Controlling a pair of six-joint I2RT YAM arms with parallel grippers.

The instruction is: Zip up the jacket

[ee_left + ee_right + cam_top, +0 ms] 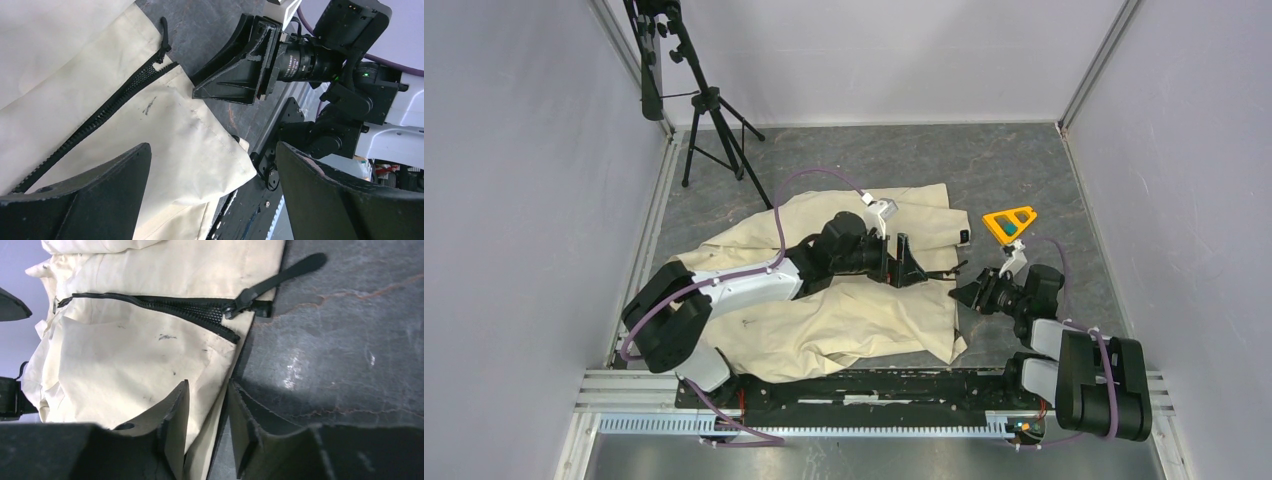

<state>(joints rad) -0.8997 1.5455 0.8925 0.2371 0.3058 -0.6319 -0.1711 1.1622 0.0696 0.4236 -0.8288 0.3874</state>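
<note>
jacket (844, 315) flat on bench (1024, 160) beside yellow wedge (994, 220) | left claw (212, 147) spread | right claw (209, 385) nearly closed, we cannot tell if pinching | if loose, jacket could bunch, jamming zip (190, 307)

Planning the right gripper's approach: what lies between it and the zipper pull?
Right wrist view: only the jacket hem and bare table, up to the zipper pull.

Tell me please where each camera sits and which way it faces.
Top external: above and behind the arms, looking down at the jacket; both arms show.
Left wrist: on the left arm, facing the zipper and the right end effector; its own fingers show.
Right wrist: low over the table, facing the zipper pull at the hem; its own fingers show.
Both wrist views share the zipper pull.
</note>
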